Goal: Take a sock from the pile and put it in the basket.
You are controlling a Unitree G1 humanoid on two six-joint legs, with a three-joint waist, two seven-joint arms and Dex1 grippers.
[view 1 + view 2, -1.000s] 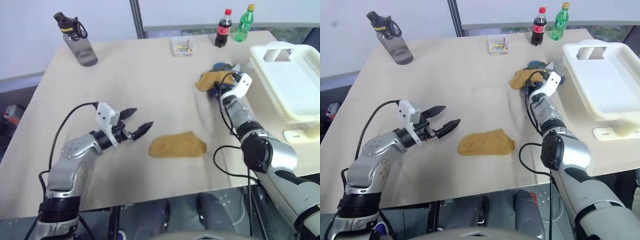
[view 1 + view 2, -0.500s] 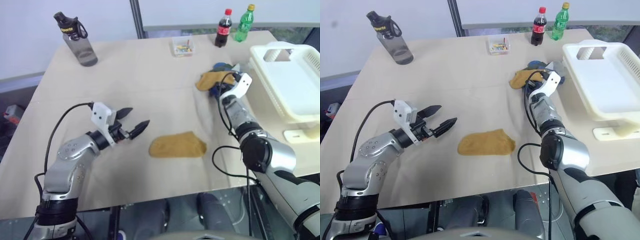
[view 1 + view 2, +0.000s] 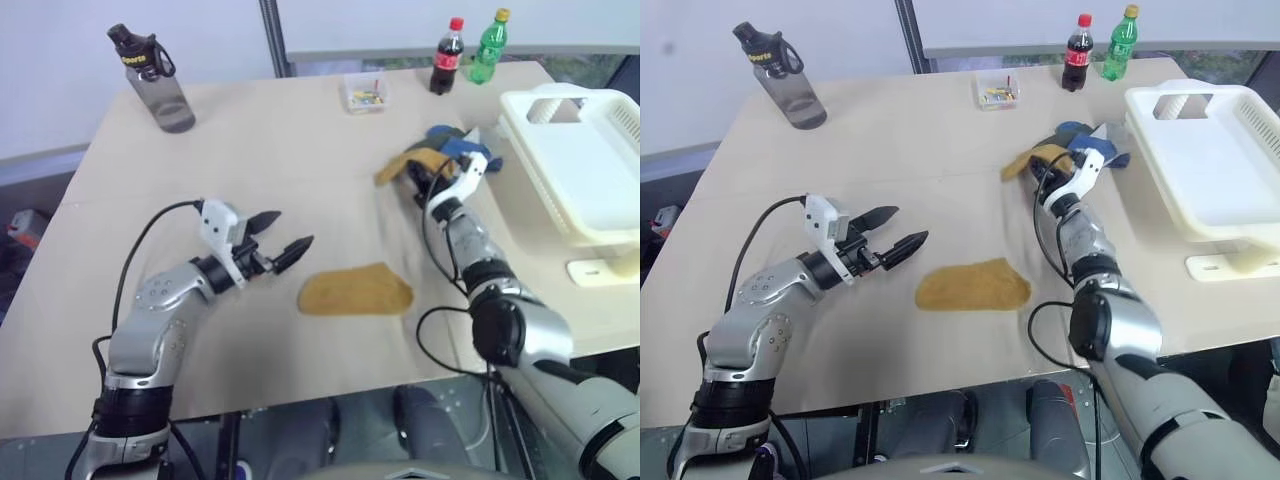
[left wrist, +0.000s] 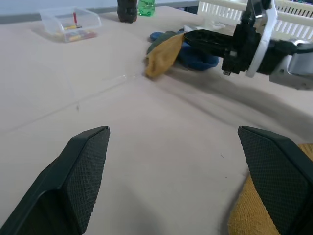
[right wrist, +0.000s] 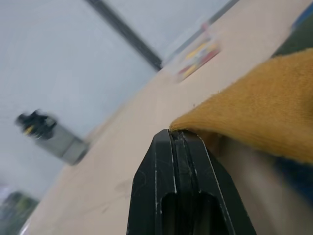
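Note:
The pile (image 3: 455, 148) of blue and dark socks lies at the table's far right, just left of the white slotted basket (image 3: 515, 115). My right gripper (image 3: 422, 170) is shut on a mustard-yellow sock (image 3: 398, 167) from that pile. In the right wrist view its fingers (image 5: 178, 147) pinch the sock's edge (image 5: 244, 107). The left wrist view shows the sock (image 4: 161, 56) drooping from those fingers, in front of the blue socks (image 4: 198, 56). My left gripper (image 3: 290, 230) hovers open and empty over the table's middle left. A second yellow sock (image 3: 355, 290) lies flat just right of it.
At the table's far edge stand a grey water bottle (image 3: 155, 80), a small clear box (image 3: 364, 93), a cola bottle (image 3: 447, 42) and a green bottle (image 3: 487, 33). A white part (image 3: 600, 268) lies in front of the basket.
My right gripper has shut on the yellow sock and drawn it left, away from the blue socks. The left arm has stayed about where it was, still open.

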